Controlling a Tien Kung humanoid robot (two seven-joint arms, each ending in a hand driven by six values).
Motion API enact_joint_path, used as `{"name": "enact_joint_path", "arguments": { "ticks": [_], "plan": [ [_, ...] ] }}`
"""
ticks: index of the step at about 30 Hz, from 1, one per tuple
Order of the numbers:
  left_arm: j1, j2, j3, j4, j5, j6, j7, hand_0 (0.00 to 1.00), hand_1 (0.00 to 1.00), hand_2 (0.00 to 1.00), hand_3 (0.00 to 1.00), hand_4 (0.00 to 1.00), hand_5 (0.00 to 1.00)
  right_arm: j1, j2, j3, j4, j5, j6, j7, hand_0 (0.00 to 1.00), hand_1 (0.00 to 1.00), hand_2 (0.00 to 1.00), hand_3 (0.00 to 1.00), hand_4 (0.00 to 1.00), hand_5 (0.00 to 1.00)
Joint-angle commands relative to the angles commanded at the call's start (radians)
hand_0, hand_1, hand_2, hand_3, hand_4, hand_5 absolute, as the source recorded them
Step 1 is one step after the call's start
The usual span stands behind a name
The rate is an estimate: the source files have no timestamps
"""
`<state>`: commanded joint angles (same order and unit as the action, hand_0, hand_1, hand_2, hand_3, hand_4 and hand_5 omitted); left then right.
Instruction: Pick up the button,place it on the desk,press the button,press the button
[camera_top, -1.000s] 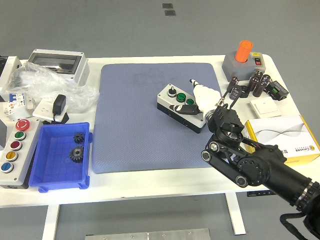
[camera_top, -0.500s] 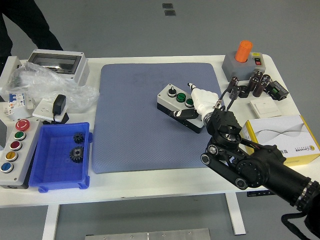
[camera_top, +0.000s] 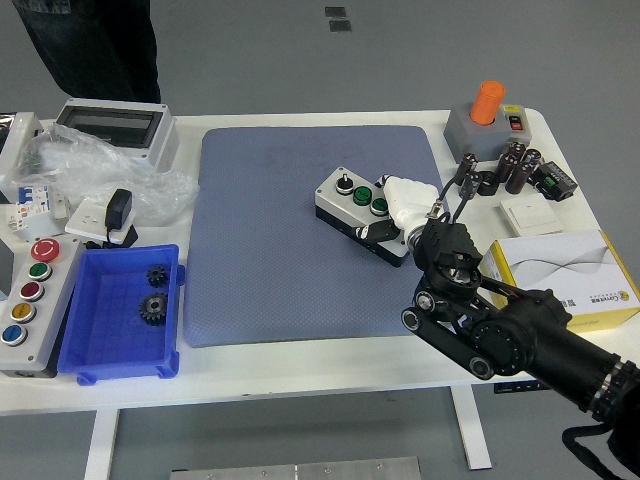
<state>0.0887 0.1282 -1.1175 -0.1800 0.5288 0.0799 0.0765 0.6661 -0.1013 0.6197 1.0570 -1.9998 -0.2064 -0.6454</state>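
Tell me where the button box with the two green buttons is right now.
In the head view, the button box sits on the right part of the blue mat, tilted, with the right robot hand at its right end.

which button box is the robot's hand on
The small grey button box on the blue mat, under the right hand. The larger box with five coloured buttons sits untouched at the table's left edge.

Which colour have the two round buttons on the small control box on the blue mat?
Both buttons are green, seen in the head view.
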Motion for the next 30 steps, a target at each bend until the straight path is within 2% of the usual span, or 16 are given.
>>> {"name": "enact_joint_path", "arguments": {
  "ticks": [5, 6, 11, 12, 14, 20, 24, 26, 30],
  "plan": [
    [-0.001, 0.000, 0.000, 0.000, 0.001, 0.000, -0.001, 0.649, 0.637, 0.608, 0.661, 0.676, 0.292, 0.003, -0.001, -0.002, 0.001, -0.020, -0.010, 0.000, 0.355, 0.492, 0.459, 0.561, 0.502, 0.137],
    [-0.001, 0.000, 0.000, 0.000, 0.001, 0.000, -0.001, 0.648, 0.637, 0.608, 0.661, 0.676, 0.293, 0.003, -0.001, -0.002, 0.002, -0.022, -0.010, 0.000, 0.265, 0.442, 0.411, 0.471, 0.502, 0.036],
    [-0.001, -0.003, 0.000, 0.000, 0.002, -0.001, -0.002, 0.648, 0.637, 0.608, 0.661, 0.676, 0.293, 0.013, -0.021, -0.015, 0.023, -0.017, -0.012, 0.000, 0.265, 0.442, 0.411, 0.471, 0.502, 0.036],
    [-0.001, -0.003, 0.000, 0.000, 0.003, -0.001, -0.002, 0.645, 0.638, 0.608, 0.661, 0.675, 0.293, 0.020, -0.032, -0.022, 0.034, -0.012, -0.011, 0.000, 0.230, 0.406, 0.386, 0.433, 0.293, 0.002],
    [0.000, -0.003, 0.001, 0.000, 0.002, -0.001, -0.002, 0.645, 0.638, 0.608, 0.661, 0.675, 0.293, 0.034, -0.051, -0.035, 0.050, 0.001, -0.008, 0.004, 0.230, 0.406, 0.386, 0.433, 0.293, 0.002],
    [0.000, -0.003, 0.001, 0.000, 0.004, -0.002, -0.002, 0.642, 0.637, 0.609, 0.661, 0.676, 0.295, 0.084, -0.112, -0.112, 0.078, 0.071, 0.018, 0.126, 0.240, 0.409, 0.381, 0.414, 0.276, 0.002],
    [-0.001, -0.004, 0.001, 0.000, 0.004, -0.002, -0.002, 0.642, 0.637, 0.609, 0.661, 0.676, 0.295, 0.119, -0.156, -0.190, 0.078, 0.140, 0.002, 0.231, 0.240, 0.409, 0.381, 0.414, 0.276, 0.002],
    [-0.001, -0.003, 0.001, 0.000, 0.005, -0.002, -0.002, 0.641, 0.637, 0.609, 0.662, 0.677, 0.296, 0.135, -0.174, -0.226, 0.075, 0.162, -0.009, 0.283, 0.273, 0.419, 0.376, 0.403, 0.254, 0.002],
    [-0.001, -0.004, 0.003, 0.000, 0.007, -0.003, -0.002, 0.641, 0.637, 0.609, 0.662, 0.677, 0.296, 0.155, -0.203, -0.266, 0.068, 0.184, -0.028, 0.379, 0.273, 0.419, 0.376, 0.403, 0.254, 0.002]
  ]
}}
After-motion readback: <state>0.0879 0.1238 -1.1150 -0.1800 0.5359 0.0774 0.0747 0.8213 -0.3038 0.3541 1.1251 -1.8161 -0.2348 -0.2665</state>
